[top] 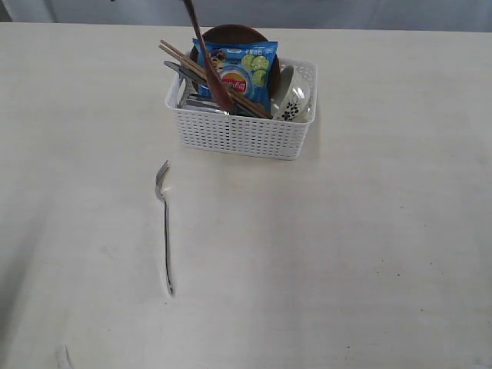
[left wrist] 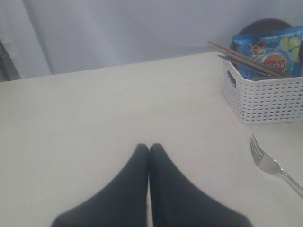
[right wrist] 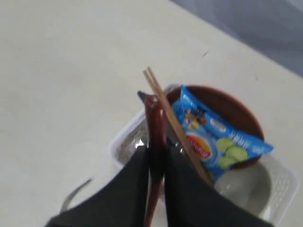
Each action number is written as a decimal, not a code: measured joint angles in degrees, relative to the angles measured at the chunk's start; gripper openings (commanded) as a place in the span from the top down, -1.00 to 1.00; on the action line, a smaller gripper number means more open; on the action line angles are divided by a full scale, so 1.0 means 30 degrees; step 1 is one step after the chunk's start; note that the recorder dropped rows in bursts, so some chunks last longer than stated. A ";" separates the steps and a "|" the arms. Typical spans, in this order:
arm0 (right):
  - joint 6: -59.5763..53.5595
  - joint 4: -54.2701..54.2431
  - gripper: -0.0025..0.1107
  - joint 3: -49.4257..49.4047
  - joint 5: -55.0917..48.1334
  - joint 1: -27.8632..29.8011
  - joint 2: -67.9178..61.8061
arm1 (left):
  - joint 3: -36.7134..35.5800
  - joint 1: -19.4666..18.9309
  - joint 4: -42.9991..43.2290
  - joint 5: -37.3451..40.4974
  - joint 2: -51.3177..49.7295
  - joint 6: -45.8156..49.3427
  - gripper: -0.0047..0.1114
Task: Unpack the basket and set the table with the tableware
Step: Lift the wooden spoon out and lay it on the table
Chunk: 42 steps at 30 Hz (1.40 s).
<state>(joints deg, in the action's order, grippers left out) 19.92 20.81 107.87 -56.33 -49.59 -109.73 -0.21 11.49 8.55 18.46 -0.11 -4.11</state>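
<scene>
In the basket (top: 242, 134) you have, front to back, a white flowered bowl (top: 296, 100) tipped at its right end, a steel utensil (top: 183, 74) at its left end, a blue snack bag (top: 238, 73) standing in the middle, and a brown plate (top: 231, 32) on edge behind the bag. Two chopsticks (top: 207, 73) slant across the bag, their ends past the basket's left rim. The fork (top: 164, 227) lies on the table (top: 369, 254) in front of the basket's left corner, a small gap away, tines toward the basket. The spoon (top: 207, 61) rises steeply out of the basket, wide end down. Your left gripper (left wrist: 149, 147) sits well above bare table, jaws pressed together on nothing. Your right gripper (right wrist: 156, 153) reaches down above the basket, jaws pinching the spoon's handle.
</scene>
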 measured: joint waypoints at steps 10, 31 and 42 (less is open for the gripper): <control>-0.0797 -0.6938 0.96 -0.2586 -0.2575 -0.0039 0.0103 | 0.0000 0.0000 0.0000 0.0000 0.0000 0.0000 0.92; -0.1101 -0.8632 0.96 -0.8364 0.4582 -0.0040 -0.1965 | 0.0000 0.0000 0.0000 0.0000 0.0000 0.0000 0.92; -0.0917 -0.8323 0.96 -0.8364 0.4891 0.0611 -0.2956 | 0.0000 0.0000 0.0000 0.0000 0.0000 0.0000 0.92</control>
<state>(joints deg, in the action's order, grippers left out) 17.17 -4.15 82.77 -41.66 -47.76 -118.60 -0.21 11.49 8.55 18.46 -0.11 -4.11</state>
